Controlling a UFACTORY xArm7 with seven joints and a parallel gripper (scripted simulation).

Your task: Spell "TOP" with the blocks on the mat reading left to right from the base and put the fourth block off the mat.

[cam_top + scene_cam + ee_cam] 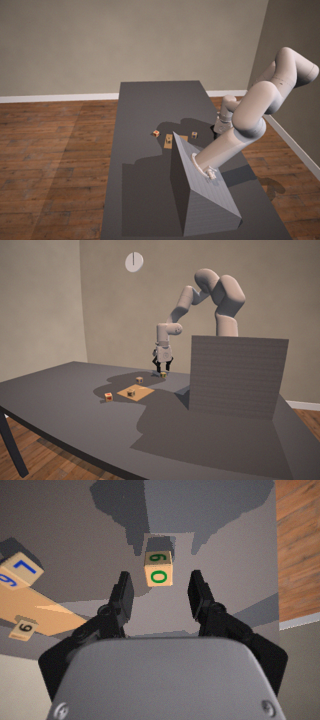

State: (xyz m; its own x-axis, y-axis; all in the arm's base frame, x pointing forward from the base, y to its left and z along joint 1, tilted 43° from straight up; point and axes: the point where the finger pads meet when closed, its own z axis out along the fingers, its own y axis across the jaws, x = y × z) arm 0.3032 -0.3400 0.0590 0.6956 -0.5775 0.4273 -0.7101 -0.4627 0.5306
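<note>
Our open gripper (159,592) hangs above the green O block (159,569).
Our own arm (199,186) hides this block from our top view; the mat (140,392) lies nearby.

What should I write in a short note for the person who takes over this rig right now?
Tool: open, holds nothing, hanging just above the green O block, fingers on either side of it.
O block: on the table, off the mat.
Black-letter block: on the mat.
Blue-letter block: on the table beside the mat.
Red-letter block: on the table, off the mat.
Done: no row of blocks stands on the mat.
Left: grasp O, build the row TOP on the mat, keep the fourth block off, let go.
</note>
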